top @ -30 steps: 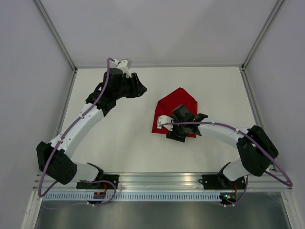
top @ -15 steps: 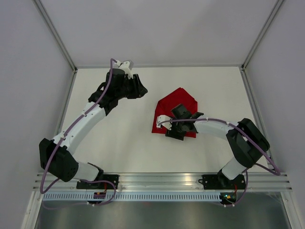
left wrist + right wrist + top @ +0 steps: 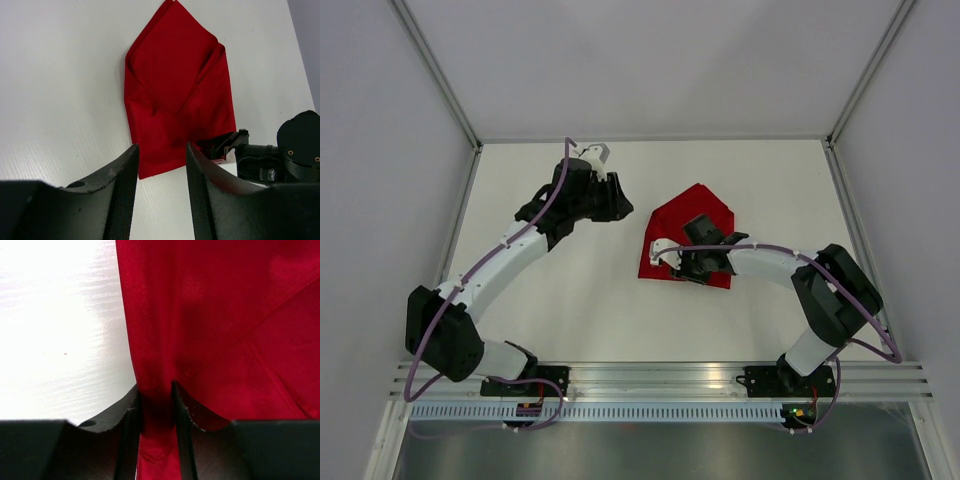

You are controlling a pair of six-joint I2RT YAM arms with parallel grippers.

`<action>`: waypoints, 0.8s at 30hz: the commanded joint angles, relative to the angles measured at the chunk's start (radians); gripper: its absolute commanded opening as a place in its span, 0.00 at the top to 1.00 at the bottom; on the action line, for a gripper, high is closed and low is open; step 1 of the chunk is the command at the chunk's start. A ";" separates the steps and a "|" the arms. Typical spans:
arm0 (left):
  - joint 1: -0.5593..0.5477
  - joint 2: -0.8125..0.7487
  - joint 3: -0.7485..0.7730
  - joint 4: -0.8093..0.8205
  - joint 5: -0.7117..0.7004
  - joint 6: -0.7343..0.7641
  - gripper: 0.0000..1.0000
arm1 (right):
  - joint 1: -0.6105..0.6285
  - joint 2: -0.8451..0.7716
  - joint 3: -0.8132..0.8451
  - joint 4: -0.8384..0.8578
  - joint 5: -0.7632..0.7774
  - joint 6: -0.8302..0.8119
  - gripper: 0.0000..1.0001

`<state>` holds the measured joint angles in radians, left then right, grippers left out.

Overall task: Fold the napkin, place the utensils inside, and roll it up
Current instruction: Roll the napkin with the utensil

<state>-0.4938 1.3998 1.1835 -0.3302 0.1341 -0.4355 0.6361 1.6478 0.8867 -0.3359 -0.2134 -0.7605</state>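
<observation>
The red napkin [image 3: 698,215] lies partly folded, with a pointed far end, right of the table's middle. It also shows in the middle of the left wrist view [image 3: 175,85] and fills most of the right wrist view [image 3: 220,310]. My right gripper [image 3: 678,268] sits low at the napkin's near edge. In the right wrist view it [image 3: 156,387] is shut on a bunched ridge of the red cloth, close to the napkin's left border. My left gripper [image 3: 620,205] hovers left of the napkin, open, with nothing between its fingers [image 3: 162,147]. The left wrist view also catches the right gripper [image 3: 220,146]. The utensils are out of view.
The white table [image 3: 570,290] is boxed in by grey walls and slanted metal posts [image 3: 440,75]. A metal rail [image 3: 660,375] carrying both arm bases runs along the near edge.
My right gripper has closed from wide open onto the napkin's edge and shifted slightly away from the rail. The left gripper has drifted a little toward the napkin.
</observation>
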 commanded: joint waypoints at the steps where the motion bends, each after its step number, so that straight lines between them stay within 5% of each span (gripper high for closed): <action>1: -0.035 -0.042 -0.038 0.071 -0.017 0.035 0.52 | -0.015 0.075 -0.042 -0.055 -0.018 -0.028 0.67; 15: -0.091 -0.254 -0.307 0.318 -0.162 0.020 0.54 | -0.159 0.193 0.115 -0.314 -0.268 -0.129 0.76; 24: -0.225 -0.286 -0.424 0.419 -0.300 0.107 0.58 | -0.223 0.331 0.259 -0.511 -0.371 -0.212 0.78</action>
<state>-0.6827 1.1374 0.7868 -0.0025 -0.0933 -0.3977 0.4335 1.8748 1.1652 -0.6762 -0.5976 -0.8974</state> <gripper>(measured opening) 0.425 0.243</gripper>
